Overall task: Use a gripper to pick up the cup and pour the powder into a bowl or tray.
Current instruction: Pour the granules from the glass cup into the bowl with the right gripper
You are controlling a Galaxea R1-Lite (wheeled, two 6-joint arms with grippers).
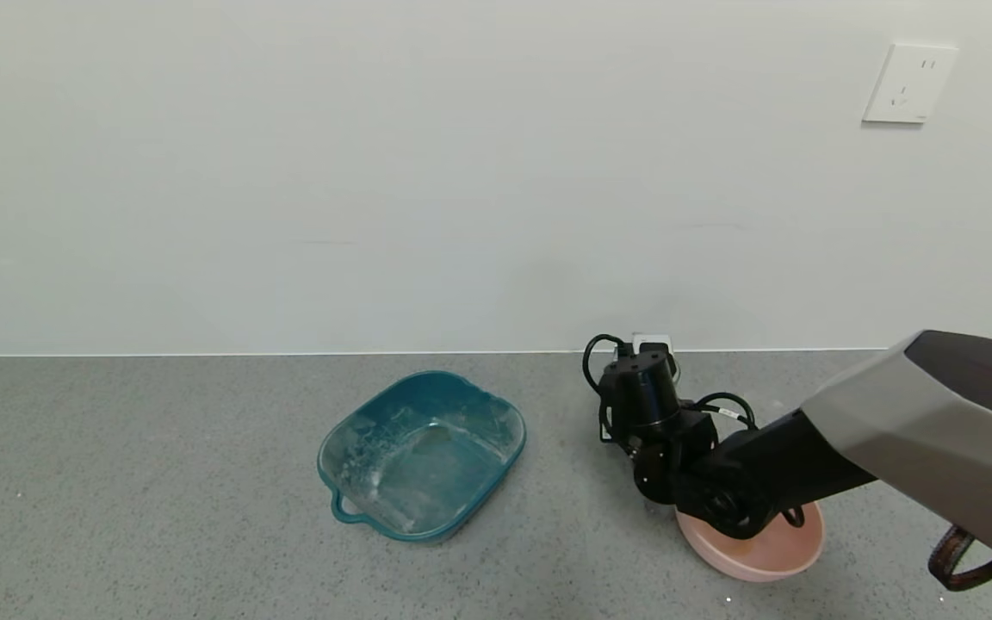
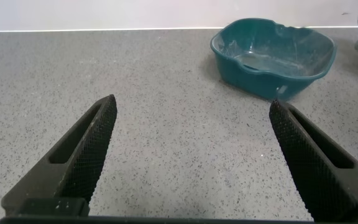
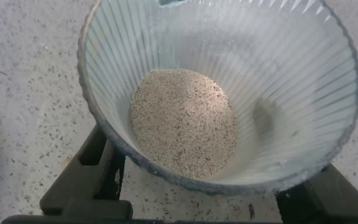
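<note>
Between the dark fingers of the black right gripper (image 3: 194, 193) sits the clear ribbed plastic cup (image 3: 272, 93), clasped low on its wall and kept upright so the mound of pale beige powder (image 3: 184, 121) stays settled at the bottom. From the head camera this gripper hangs beside the round pink bowl (image 1: 763, 551), which its arm partly covers, well to the right of the teal translucent rounded-square tray (image 1: 418, 452). That tray, smeared white inside, looks like the pouring target, so a carry leftward seems due. Off to the side, the left gripper (image 2: 191, 158) idles well above the grey speckled counter (image 2: 166, 93), its fingers spread wide.
</note>
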